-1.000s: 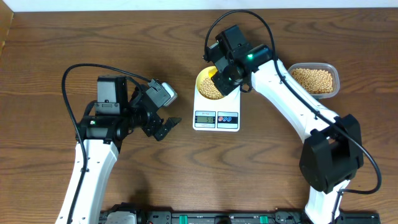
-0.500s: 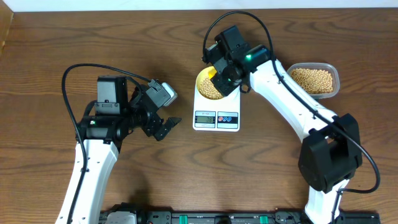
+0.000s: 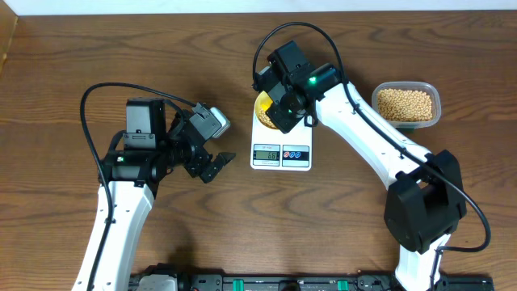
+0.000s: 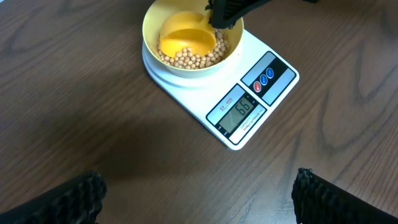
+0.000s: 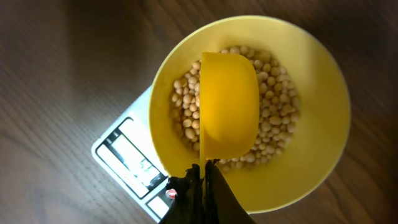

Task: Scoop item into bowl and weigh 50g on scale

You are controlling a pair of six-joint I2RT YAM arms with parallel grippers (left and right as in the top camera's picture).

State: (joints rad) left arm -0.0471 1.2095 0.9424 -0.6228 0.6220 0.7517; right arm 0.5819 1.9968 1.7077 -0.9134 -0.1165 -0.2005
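I'm at the dosing step. The right gripper (image 5: 203, 174), jaws pinched tight on the handle of the yellow scoop (image 5: 229, 102), holds it tipped on edge inside the bowl (image 5: 314, 165), over the beans (image 5: 277, 118) covering its bottom. The bowl sits on the scale (image 4: 198, 98), whose display (image 4: 241, 111) seems to read sixty-six, so next I'd lift the scoop clear, reread, and probably take some out. The clear container (image 3: 439, 107) at far right holds more beans. The left gripper (image 3: 214, 166) hangs wide open and empty, left of the scale.
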